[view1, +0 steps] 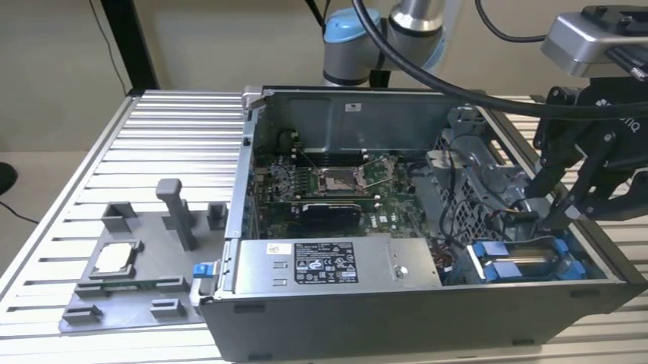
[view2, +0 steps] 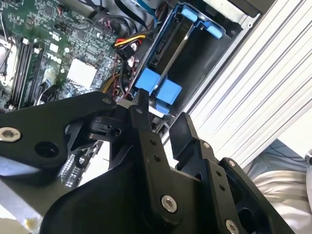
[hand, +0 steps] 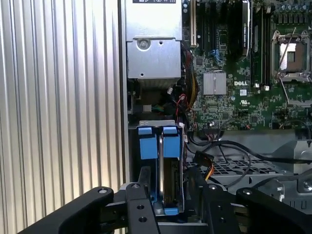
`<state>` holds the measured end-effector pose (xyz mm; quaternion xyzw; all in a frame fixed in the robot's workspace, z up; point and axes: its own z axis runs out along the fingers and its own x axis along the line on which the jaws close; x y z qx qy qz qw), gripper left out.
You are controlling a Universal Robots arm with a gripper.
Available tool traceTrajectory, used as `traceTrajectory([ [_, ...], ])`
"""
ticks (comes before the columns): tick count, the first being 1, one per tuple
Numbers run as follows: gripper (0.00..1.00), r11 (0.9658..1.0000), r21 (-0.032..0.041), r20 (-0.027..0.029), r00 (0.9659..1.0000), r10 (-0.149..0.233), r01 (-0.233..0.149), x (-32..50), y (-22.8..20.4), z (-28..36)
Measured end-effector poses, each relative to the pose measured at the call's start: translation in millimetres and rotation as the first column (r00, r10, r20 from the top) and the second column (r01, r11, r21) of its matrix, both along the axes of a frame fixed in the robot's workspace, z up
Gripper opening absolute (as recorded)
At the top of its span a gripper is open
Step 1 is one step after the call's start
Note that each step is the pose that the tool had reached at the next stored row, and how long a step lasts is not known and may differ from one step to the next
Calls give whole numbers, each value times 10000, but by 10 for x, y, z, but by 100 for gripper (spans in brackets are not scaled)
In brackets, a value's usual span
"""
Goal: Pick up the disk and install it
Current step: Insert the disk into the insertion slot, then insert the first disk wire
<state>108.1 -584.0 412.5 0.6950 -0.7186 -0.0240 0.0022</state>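
While the arm hung over the case's corner, the gripper (hand: 168, 176) pointed straight down, fingers spread wide and gripping nothing. The disk (hand: 148, 146) stood on edge in its bay just past the fingertips, roughly between them. The case wall (hand: 123, 146) ran close beside one finger, and cables (hand: 202, 161) crowded the other.
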Motion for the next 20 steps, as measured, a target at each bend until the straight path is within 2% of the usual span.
traceTrajectory([
  [20, 100, 9999, -102, -65, 10000, 0, 0, 0, 0, 0],
])
